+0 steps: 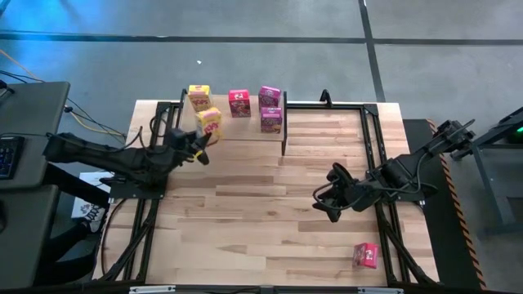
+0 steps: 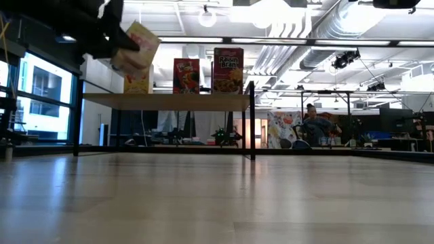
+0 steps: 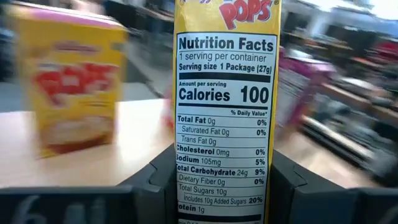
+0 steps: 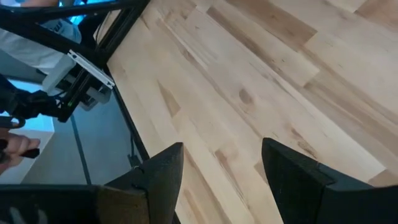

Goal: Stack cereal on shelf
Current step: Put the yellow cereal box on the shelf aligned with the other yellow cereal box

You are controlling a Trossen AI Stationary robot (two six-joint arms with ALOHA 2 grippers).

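My left gripper (image 1: 198,145) is shut on a yellow cereal box (image 1: 209,122), carried above the left end of the shelf (image 2: 166,102), a light plank on black legs. A second yellow box (image 1: 199,96) stands on that plank, also seen as the yellow box (image 3: 74,87) in the left wrist view. One pink box and two purple boxes (image 1: 239,103) (image 1: 270,96) (image 1: 271,119) stand on the shelf too. One more pink box (image 1: 365,255) lies on the table near its right near corner. My right gripper (image 1: 327,202) hovers open over the table's right half, touching nothing. My left gripper pinches the yellow box at its lower part (image 3: 224,186) between the two fingers (image 3: 158,183), one on each broad face; the narrow nutrition panel faces the wrist camera. The fingers come from the table's left, roughly level. The box (image 2: 139,44) is lifted clear and tilted.
The shelf's black legs (image 1: 284,135) and the black frame rails (image 1: 372,155) along the table's sides stand near the arms. Bare wooden tabletop (image 1: 261,220) spreads between the shelf and the near edge. A person (image 2: 313,125) sits far behind the table.
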